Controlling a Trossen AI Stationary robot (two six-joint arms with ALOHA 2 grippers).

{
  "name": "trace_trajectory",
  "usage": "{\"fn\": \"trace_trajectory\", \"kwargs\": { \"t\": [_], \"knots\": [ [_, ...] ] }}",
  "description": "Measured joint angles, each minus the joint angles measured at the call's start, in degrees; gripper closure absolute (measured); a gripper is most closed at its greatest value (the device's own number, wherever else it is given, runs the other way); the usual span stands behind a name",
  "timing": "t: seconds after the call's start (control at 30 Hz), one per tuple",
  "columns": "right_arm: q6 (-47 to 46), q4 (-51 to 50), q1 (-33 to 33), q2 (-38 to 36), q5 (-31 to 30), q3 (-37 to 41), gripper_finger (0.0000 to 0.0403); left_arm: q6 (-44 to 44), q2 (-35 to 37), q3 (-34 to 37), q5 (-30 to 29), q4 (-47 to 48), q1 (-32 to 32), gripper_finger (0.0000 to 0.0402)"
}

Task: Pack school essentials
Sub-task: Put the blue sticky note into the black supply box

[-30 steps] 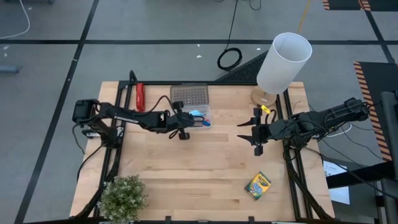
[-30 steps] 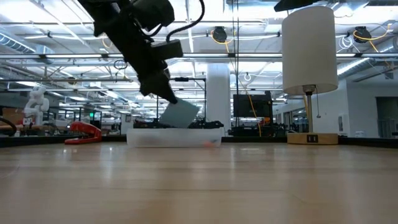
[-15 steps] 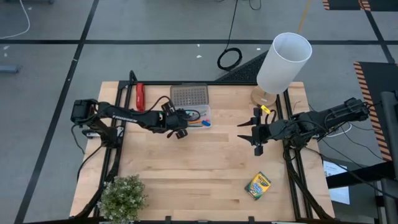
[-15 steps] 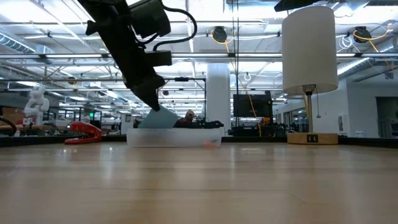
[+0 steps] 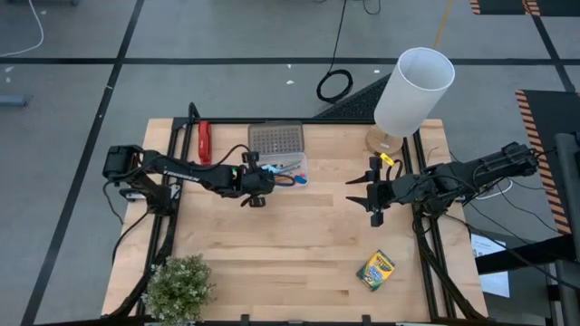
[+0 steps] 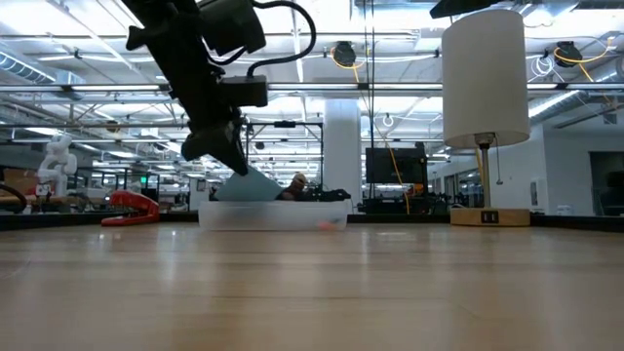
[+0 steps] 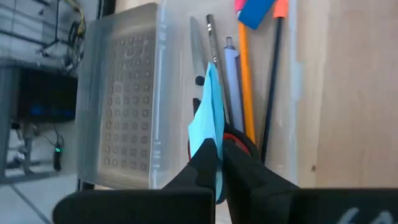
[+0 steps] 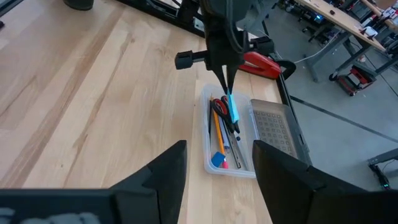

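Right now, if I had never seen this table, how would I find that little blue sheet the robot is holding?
Start at the white lamp on the table's far edge, then go across to the clear plastic case. Above it the left gripper pinches the blue square note pad, a flat pale-blue pad held edge-down, unlike the long pencils and pen lying underneath.

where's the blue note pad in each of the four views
High view: blue note pad hardly shows, over the clear tray, at the left tool.
Low view: above the tray, under the left tool.
Left wrist view: edge-on between the fingers.
Right wrist view: over the tray.
Shared landmark: the tray.
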State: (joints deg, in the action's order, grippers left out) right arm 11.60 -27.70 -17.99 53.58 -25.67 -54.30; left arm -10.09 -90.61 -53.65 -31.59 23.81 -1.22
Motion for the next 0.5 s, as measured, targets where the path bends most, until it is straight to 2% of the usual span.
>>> {"fn": "trace_trajectory", "kwargs": {
  "t": [0.3,0.4,0.5],
  "knots": [
    [0.00,0.00,0.01,0.00,0.04,0.00,0.0227,-10.81,0.00,2.77,0.72,-7.19,-0.69,0.0387],
    [0.00,-0.01,0.00,0.01,0.12,0.00,0.0227,-12.51,0.00,4.18,3.86,-7.70,-1.90,0.0394],
    [0.02,-0.02,0.00,0.01,0.13,0.00,0.0227,-12.54,-0.02,5.72,4.22,-8.02,-2.84,0.0392]
  ]
}}
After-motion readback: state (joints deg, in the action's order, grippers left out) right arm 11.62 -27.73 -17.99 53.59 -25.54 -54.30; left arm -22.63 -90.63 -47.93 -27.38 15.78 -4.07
